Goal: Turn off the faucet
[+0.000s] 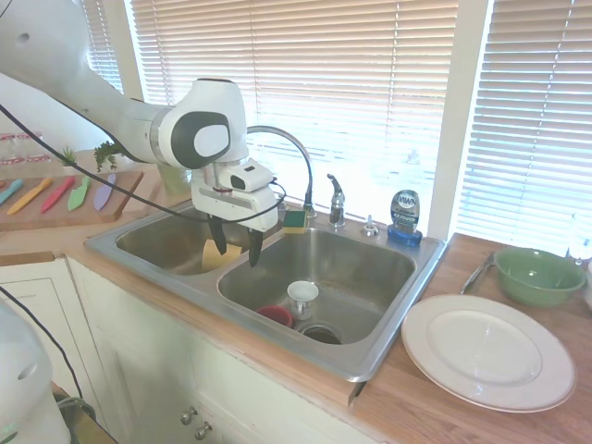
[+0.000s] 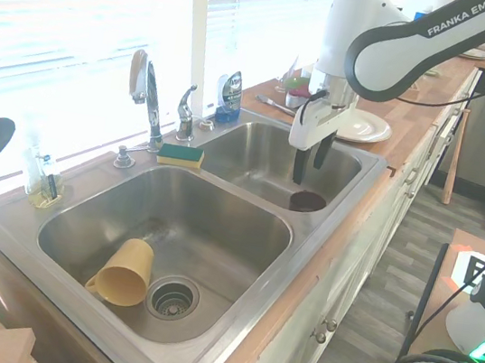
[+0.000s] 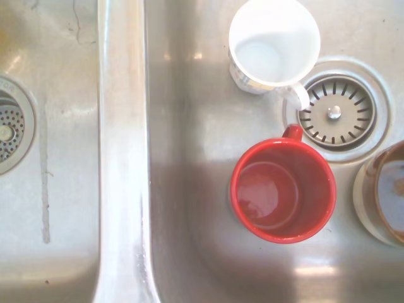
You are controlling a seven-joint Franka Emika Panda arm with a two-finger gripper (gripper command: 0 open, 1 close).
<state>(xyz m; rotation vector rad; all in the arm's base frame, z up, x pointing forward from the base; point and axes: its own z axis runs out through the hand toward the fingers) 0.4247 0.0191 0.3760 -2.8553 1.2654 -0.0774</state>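
My tool point(image 1: 237, 250) hangs open and empty above the sink point(image 1: 388, 347), well short of the faucet point(image 1: 289, 153) and its lever point(image 1: 335, 196) on the far rim, so I risk clipping the arched spout or the sponge point(image 1: 294, 220) reaching across.

Hard daylight pours through the window blinds point(image 1: 370, 83), blowing out the second exterior view from nine to twelve o'clock. Glare streaks the steel sink point(image 3: 123, 158) divider in the sharp wrist view. Wide-angle bending shows at frame edges.
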